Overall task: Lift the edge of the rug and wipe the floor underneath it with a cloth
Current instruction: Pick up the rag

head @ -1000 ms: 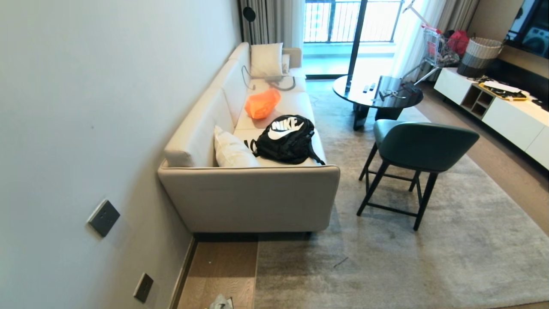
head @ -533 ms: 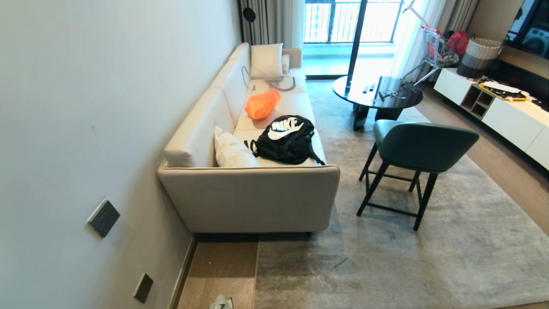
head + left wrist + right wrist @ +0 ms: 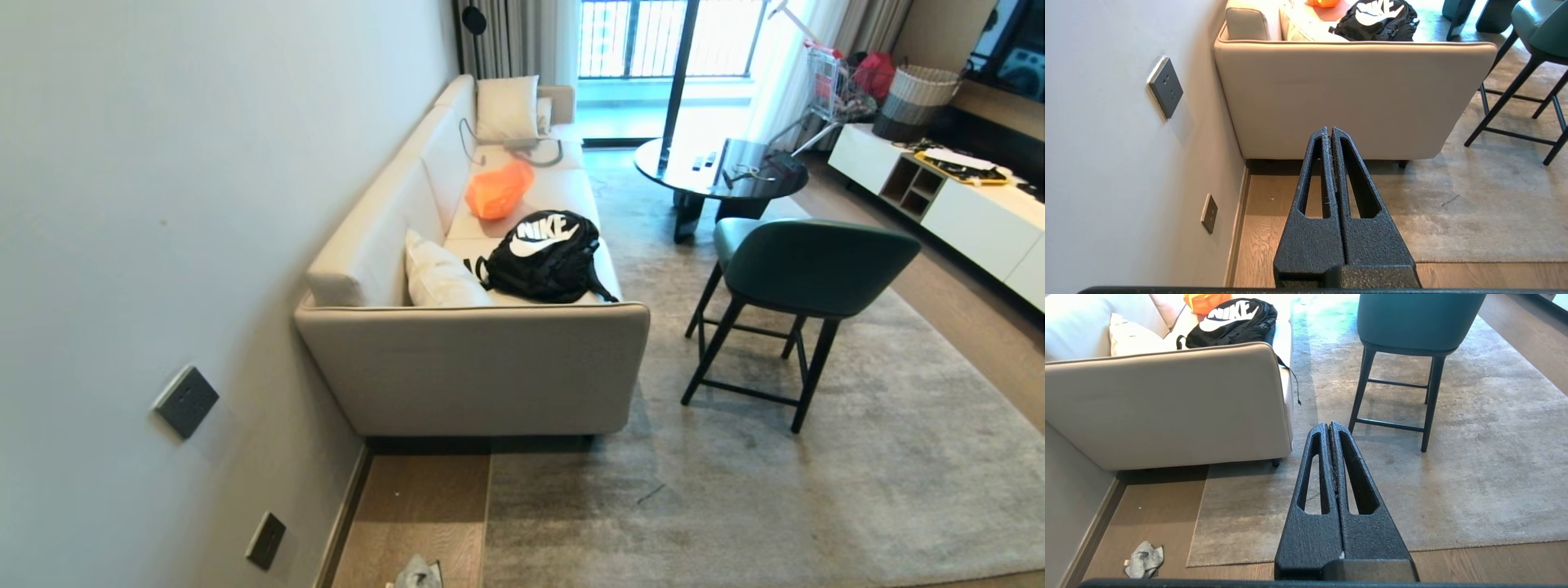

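Note:
The rug (image 3: 735, 490) is large, pale grey and lies flat; its left rug edge (image 3: 488, 523) runs beside a strip of wood floor (image 3: 416, 506). In the right wrist view the rug's square corner (image 3: 1189, 564) lies flat on the floor (image 3: 1155, 514). The cloth (image 3: 1144, 559), crumpled and grey-blue, lies on the floor left of that corner, near the baseboard; it also shows at the head view's bottom edge as the cloth (image 3: 416, 574). My right gripper (image 3: 1329, 424) hangs shut and empty above the rug. My left gripper (image 3: 1329, 130) is shut and empty above the floor strip (image 3: 1274, 228). Neither arm shows in the head view.
A beige sofa (image 3: 482, 367) with a black backpack (image 3: 543, 257) stands on the rug's left side against the wall (image 3: 163, 245), which carries two sockets (image 3: 186, 400). A green chair (image 3: 804, 269) and a round black table (image 3: 718, 175) stand on the rug. A baseboard (image 3: 1094, 535) lines the floor.
The whole head view has shifted slightly, so the camera moved. The rug, the cloth and the furniture lie as before.

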`<state>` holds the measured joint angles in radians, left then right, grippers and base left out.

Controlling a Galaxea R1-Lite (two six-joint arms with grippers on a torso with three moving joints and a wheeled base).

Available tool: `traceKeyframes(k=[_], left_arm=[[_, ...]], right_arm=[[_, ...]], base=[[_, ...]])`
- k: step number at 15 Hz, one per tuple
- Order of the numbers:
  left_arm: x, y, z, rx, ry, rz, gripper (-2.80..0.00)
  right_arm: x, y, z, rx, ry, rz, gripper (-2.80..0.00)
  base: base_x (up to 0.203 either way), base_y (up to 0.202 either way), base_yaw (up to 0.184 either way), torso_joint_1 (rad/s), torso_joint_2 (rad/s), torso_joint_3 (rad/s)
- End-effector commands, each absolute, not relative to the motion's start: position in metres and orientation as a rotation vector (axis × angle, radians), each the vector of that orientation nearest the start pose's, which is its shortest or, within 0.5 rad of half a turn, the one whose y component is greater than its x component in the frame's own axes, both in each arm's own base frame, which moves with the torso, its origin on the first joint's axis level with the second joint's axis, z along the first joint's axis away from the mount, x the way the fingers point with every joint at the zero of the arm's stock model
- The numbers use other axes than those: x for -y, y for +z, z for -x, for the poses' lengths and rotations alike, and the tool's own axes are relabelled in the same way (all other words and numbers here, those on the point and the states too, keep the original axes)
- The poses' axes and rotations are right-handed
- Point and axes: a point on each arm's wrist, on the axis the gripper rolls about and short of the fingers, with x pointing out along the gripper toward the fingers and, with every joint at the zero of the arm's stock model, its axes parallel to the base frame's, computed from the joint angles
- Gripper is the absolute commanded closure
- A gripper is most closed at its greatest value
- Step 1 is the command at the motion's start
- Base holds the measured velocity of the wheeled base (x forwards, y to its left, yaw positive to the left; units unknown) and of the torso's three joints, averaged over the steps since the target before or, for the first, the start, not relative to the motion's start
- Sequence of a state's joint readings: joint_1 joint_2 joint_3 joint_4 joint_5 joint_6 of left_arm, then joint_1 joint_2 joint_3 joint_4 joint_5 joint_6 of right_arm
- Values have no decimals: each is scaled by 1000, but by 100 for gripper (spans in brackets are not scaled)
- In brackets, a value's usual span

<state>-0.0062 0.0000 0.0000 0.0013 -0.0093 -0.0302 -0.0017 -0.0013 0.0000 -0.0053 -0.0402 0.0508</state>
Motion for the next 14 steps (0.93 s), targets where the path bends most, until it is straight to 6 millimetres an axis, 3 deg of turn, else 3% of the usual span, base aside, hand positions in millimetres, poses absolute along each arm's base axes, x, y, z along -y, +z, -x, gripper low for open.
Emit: traceKeyframes(k=[1,7,14], left_arm=[[0,75,23,-2,-15,31,0],[0,75,23,-2,-15,31,0],[0,75,23,-2,-15,31,0]], right_arm=[[1,76,23,7,-41,-51,0],[1,76,23,7,-44,-55,0],[1,76,23,7,-44,-57,0]], base=[[0,0,0,-125,330,203],[0,0,0,-146,382,238],[0,0,0,-180,539,354]])
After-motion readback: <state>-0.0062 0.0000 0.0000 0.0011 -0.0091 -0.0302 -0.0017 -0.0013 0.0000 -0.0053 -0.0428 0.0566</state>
